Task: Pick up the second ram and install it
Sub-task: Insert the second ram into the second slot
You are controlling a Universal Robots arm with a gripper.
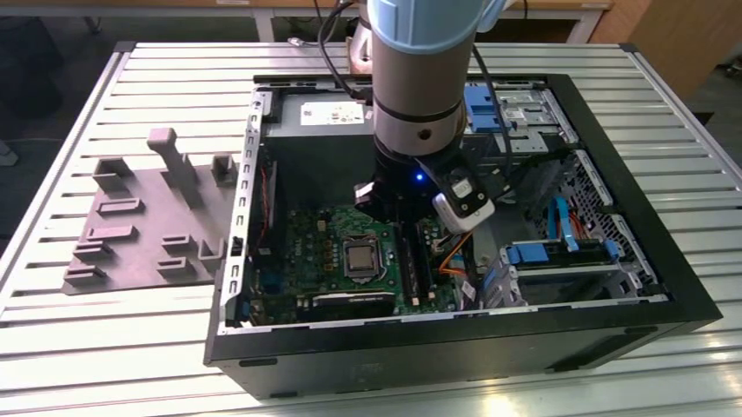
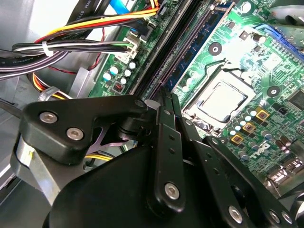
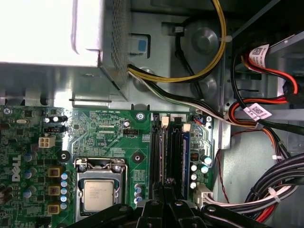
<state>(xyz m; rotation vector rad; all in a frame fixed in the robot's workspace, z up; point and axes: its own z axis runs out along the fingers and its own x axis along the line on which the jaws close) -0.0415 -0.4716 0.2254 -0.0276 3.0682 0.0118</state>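
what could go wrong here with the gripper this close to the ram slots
1. The gripper has its fingers closed together right over the memory slots; coming down slightly off line could press a stick askew instead of seating it.
2. The processor socket sits close beside the slots, so a sideways drift might knock it.
3. Cable bundles crowd the slots' other side and could snag the arm.

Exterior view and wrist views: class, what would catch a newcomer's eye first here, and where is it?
The open computer case lies on the slatted table, with the robot arm reaching down into it. The gripper hangs just above the memory slots of the green motherboard, beside the silver processor. A grey slotted tray lies at the exterior view's left.
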